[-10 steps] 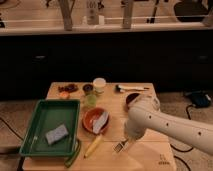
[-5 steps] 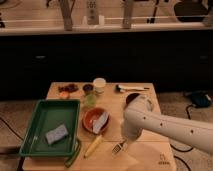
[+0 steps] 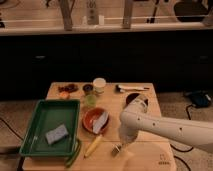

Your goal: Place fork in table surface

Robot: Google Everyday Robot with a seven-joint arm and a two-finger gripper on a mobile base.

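Note:
The small silvery fork [image 3: 117, 149] is low over the front middle of the light tan wooden table surface [image 3: 145, 155], just right of the yellow stick [image 3: 93, 145]. My gripper [image 3: 121, 144] is at the end of the white arm [image 3: 165, 129], which reaches in from the right. The gripper is right at the fork's upper end and partly hides it. I cannot tell whether the fork rests on the wood or hangs just above it.
A green tray [image 3: 35, 131] holding a grey sponge [image 3: 56, 134] lies at the left. A red bowl [image 3: 89, 121] sits mid-table. A white cup [image 3: 99, 85], small cups [image 3: 89, 95] and a black-headed utensil [image 3: 131, 88] are at the back. A dark logo [image 3: 162, 161] marks the front right corner.
The arm and gripper have sunk slightly toward the tabletop with the fork beneath them. Everything else on the table has stayed put.

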